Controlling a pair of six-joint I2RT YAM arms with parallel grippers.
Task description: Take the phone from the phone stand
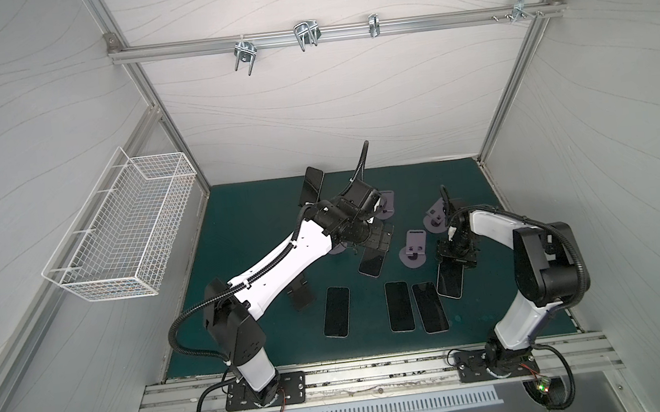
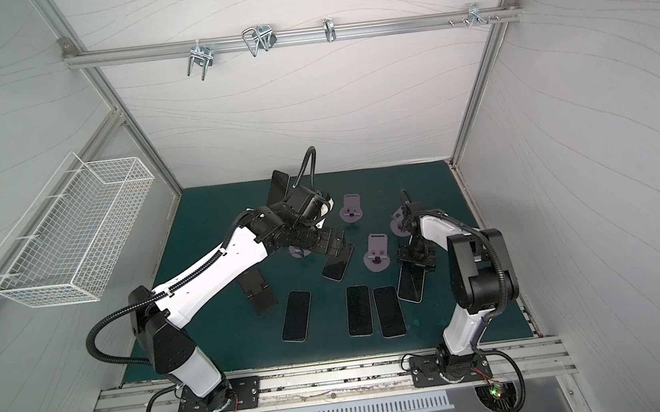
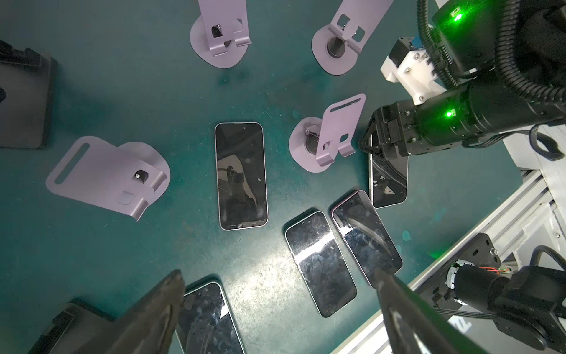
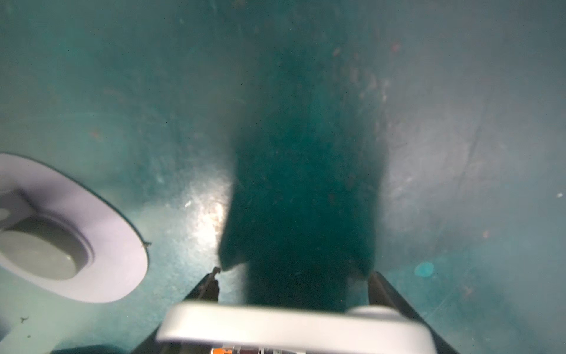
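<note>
**Figure: One phone gripped above the worktop, one left on its stand**

Nearest the robot's bases, three phones [image 1: 399,306] lie flat and screen-up in a loose row on the green worktop [image 1: 238,225]. This is apparently the set-down zone, kept clear of the stands. Beside the row stands an empty black stand [image 1: 299,291].

Behind the row, the right pincer [image 4: 293,274] is closed across the width of the gripped phone [image 1: 450,282], near its far end. The phone's long body therefore reaches toward the row. Whether its near end touches the worktop cannot be told.

At mid-worktop, the left pincer [image 3: 278,274] hangs with its jaws spread wide and holds nothing. It is above a middle phone [image 3: 240,174] that lies aslant and flat. Around it, the purple stands [image 3: 332,131] are all empty.

Farthest back, left of centre, the remaining phone [image 1: 312,181] leans upright on its phone stand [image 1: 306,199], not yet removed. The stand itself is largely hidden.

The empty left pincer is the nearer one to this phone. It is probably the better candidate for the lift, by an upward pull clear of the stand's lip.
</note>
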